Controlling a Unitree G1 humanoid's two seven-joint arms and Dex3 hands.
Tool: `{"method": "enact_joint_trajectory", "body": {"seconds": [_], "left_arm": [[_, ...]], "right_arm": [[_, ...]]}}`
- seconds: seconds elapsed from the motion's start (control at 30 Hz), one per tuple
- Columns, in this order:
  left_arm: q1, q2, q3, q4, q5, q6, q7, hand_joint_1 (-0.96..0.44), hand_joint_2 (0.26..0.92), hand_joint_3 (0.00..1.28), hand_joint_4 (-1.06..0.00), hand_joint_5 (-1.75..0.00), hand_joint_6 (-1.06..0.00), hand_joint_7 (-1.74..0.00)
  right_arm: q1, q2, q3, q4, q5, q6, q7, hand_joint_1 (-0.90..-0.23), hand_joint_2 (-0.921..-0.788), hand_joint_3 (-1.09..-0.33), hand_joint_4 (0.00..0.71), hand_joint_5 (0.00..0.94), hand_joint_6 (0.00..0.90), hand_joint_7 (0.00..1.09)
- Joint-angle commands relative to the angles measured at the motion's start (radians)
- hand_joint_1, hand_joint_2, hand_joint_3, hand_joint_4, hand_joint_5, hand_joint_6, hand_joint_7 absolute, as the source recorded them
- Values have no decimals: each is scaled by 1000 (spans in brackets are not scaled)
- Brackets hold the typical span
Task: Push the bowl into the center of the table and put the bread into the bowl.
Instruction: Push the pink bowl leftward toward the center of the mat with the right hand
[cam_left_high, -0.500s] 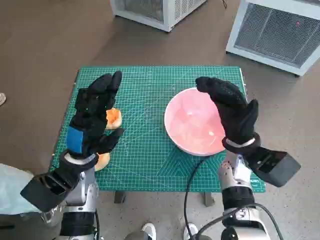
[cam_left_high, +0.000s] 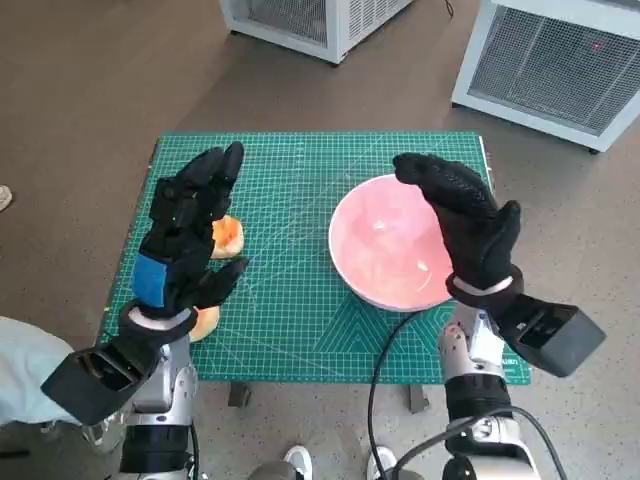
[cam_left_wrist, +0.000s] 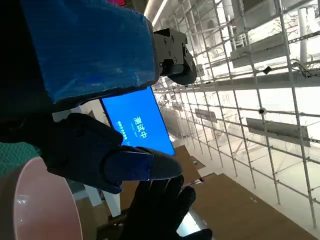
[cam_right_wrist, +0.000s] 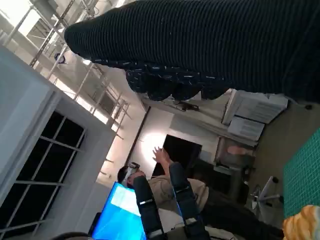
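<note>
Bowl (cam_left_high: 385, 243), pink and empty, sits right of centre in the head view, on the green cutting mat (cam_left_high: 300, 300) that covers the table. It is not yet at the mat's middle. Bread (cam_left_high: 228, 236): one orange-brown piece lies at centre-left of the frame, mostly hidden behind the left hand; a second piece (cam_left_high: 205, 322) shows lower down, near the mat's left edge.

Right hand (cam_left_high: 465, 225), gloved, is raised over the bowl's right rim, fingers arched toward the upper left of the frame and apart, nothing in it. It does not touch the rim. Left hand (cam_left_high: 185, 235) stands upright over the upper bread piece, blue-taped back toward the camera, fingers spread and empty. The left wrist view shows the bowl's rim (cam_left_wrist: 30, 200) at lower left; the right wrist view shows bread (cam_right_wrist: 302, 222) at lower right, with a person (cam_right_wrist: 165, 185) seated far behind.

Risks, as judged:
- A push landing high on the rim could tip or spin the bowl instead of sliding it.
- The bowl may skid too far left on the mat and strike the bread.
- The cable (cam_left_high: 385, 370) trailing across the mat's lower edge could snag the right forearm.
- The left hand, coming down blind over the bread, may knock it toward the table edge.
</note>
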Motion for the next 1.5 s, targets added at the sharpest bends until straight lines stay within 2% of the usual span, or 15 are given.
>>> {"method": "enact_joint_trajectory", "body": {"seconds": [0.03,0.63,1.03,1.3,1.5], "left_arm": [[9,0,-2,-7,10,-2,3,-566,921,342,-222,-3,1,-625],[14,-5,-6,-10,6,0,3,-563,921,343,-221,-2,1,-624],[14,-13,-9,-8,5,1,9,-560,921,344,-221,-2,1,-619],[7,-20,-7,6,5,-1,11,-559,921,346,-220,-1,1,-615],[3,-25,-5,17,5,-6,10,-558,921,346,-221,-2,1,-618]], "right_arm": [[25,-1,3,9,-2,11,2,-716,-921,-778,191,0,-1,559],[33,2,6,-1,-6,12,-6,-703,-921,-774,191,0,-1,559],[35,-9,-1,-5,1,24,-4,-702,-921,-774,191,0,-1,559],[6,-48,-39,32,10,27,-16,-701,-921,-781,188,0,-1,557],[-36,-86,-97,145,-12,-21,-86,-705,-921,-784,186,1,-1,580]]}}
